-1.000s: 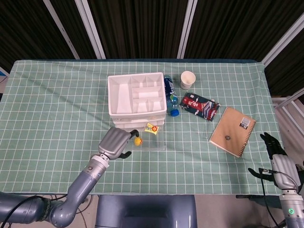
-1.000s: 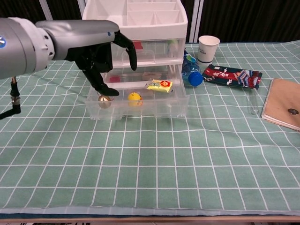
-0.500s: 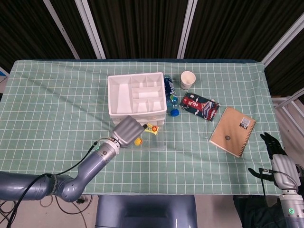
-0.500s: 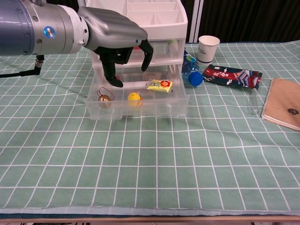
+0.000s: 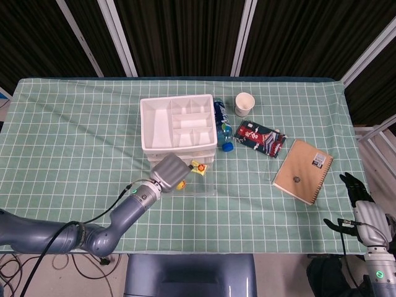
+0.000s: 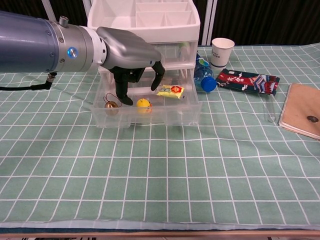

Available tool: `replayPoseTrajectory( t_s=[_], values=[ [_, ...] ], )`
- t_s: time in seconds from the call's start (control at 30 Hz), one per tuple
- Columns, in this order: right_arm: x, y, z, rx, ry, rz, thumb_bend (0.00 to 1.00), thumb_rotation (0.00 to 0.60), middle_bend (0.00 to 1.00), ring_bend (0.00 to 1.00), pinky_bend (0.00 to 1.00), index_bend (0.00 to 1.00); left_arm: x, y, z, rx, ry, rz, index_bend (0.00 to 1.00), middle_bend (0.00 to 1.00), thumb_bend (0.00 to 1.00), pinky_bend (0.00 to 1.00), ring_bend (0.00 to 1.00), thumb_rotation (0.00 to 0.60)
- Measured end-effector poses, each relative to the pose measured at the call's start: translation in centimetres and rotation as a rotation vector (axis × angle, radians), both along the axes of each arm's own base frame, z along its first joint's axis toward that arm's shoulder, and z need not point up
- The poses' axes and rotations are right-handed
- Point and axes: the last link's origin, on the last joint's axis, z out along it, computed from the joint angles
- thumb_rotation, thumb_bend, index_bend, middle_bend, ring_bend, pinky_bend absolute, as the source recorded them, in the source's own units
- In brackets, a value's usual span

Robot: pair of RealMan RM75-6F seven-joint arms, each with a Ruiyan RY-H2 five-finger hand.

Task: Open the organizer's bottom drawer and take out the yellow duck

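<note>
The white organizer [image 5: 178, 122] [image 6: 145, 20] stands mid-table with its clear bottom drawer [image 6: 150, 114] pulled out. Inside the drawer lies the yellow duck [image 6: 144, 104] [image 5: 181, 184], between a gold bell [image 6: 111, 106] and a yellow packet [image 6: 170, 90]. My left hand [image 6: 131, 55] [image 5: 168, 171] hangs over the drawer with its fingers spread and pointing down, its fingertips [image 6: 128, 100] just left of the duck, holding nothing. My right hand [image 5: 365, 213] stays at the table's front right corner, empty, with its fingers straight.
A blue bottle [image 6: 203, 77] lies right of the organizer, with a paper cup [image 6: 221, 52] behind it. A dark snack pack [image 6: 247, 81] and a brown notebook [image 5: 303, 171] sit further right. A clear tube [image 6: 270, 111] lies beside the notebook.
My left hand has swung from the drawer's left front corner to above the drawer and has lowered its fingers toward the duck. The right hand has not moved.
</note>
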Motion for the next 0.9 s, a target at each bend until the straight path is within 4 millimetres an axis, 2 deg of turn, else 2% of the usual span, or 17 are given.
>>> replayPoseTrajectory(
  t_s=[0.3, 0.47, 0.7, 0.9],
  values=[
    [0.0, 0.0, 0.0, 0.000, -0.003, -0.003, 0.04, 0.600, 0.00, 0.00, 0.22, 0.00, -0.2, 0.0, -1.0, -0.018, 0.014, 0.019, 0.41, 1.00, 0.20, 1.00, 1.00, 0.600],
    [0.0, 0.0, 0.0, 0.000, -0.007, -0.007, 0.04, 0.600, 0.00, 0.00, 0.22, 0.00, -0.3, 0.0, -1.5, -0.024, 0.023, 0.028, 0.43, 1.00, 0.26, 1.00, 1.00, 0.600],
    [0.0, 0.0, 0.0, 0.002, -0.008, -0.007, 0.04, 0.600, 0.00, 0.00, 0.22, 0.00, -0.3, 0.0, -1.8, -0.034, 0.025, 0.042, 0.47, 1.00, 0.28, 1.00, 1.00, 0.600],
    [0.0, 0.0, 0.0, 0.003, -0.009, -0.007, 0.03, 0.600, 0.00, 0.00, 0.22, 0.00, -0.5, -0.1, -1.8, -0.038, 0.023, 0.050, 0.53, 1.00, 0.36, 1.00, 1.00, 0.600]
  ],
)
